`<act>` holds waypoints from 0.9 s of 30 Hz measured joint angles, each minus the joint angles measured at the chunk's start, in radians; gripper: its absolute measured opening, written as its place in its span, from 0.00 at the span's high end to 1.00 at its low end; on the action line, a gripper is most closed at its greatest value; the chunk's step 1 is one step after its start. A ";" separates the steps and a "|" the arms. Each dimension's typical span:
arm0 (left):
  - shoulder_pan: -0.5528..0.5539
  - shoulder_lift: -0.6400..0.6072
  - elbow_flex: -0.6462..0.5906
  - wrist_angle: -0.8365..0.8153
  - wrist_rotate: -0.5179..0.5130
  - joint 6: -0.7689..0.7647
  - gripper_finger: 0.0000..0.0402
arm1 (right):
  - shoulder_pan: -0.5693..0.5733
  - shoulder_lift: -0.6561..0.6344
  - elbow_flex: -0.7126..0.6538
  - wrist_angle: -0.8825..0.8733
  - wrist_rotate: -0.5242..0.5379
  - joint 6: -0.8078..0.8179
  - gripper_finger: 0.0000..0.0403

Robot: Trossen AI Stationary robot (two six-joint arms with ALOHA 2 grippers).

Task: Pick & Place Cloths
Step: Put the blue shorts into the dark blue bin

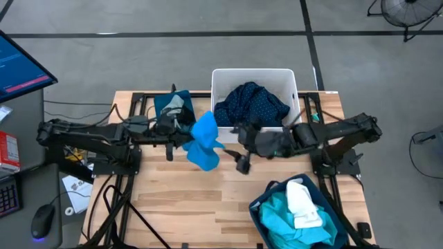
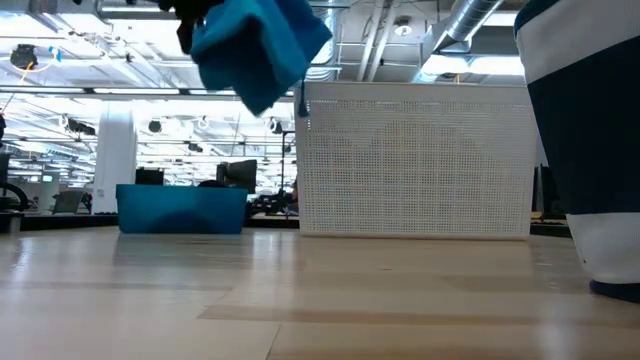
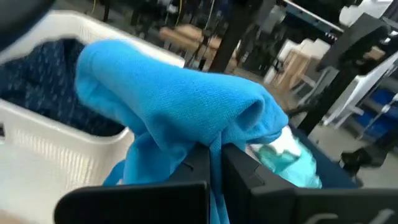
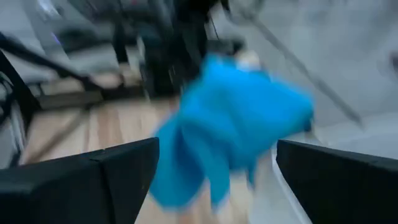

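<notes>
A bright blue cloth hangs bunched above the table's middle, in front of the white tub; in the low view the bright blue cloth is clear of the tabletop. My left gripper reaches in from the left and is shut on it. My right gripper is open just right of the cloth and touches nothing; in the right wrist view the cloth shows ahead of my right gripper. A navy dotted cloth fills the tub. My left gripper pinches a gathered fold of the bright blue cloth between its two fingers, coming level from the table's left. Several layers are bunched at the fingers. The cloth is lifted clear, draping over and hanging below the fingers, slack.
A teal bin with a pale cloth stands at the far left of the table. A navy bin at the near right holds turquoise and white cloths. Bare wood lies at the near middle.
</notes>
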 joint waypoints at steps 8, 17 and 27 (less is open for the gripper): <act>0.000 0.005 0.007 0.117 -0.003 0.000 1.00 | -0.098 0.044 -0.002 0.241 -0.156 -0.189 0.21; 0.000 0.054 0.006 0.185 -0.010 -0.005 1.00 | -0.145 0.123 0.000 0.292 -0.207 -0.216 0.21; -0.004 0.108 0.006 0.267 0.002 -0.034 1.00 | -0.185 0.198 0.000 0.227 -0.203 -0.207 0.23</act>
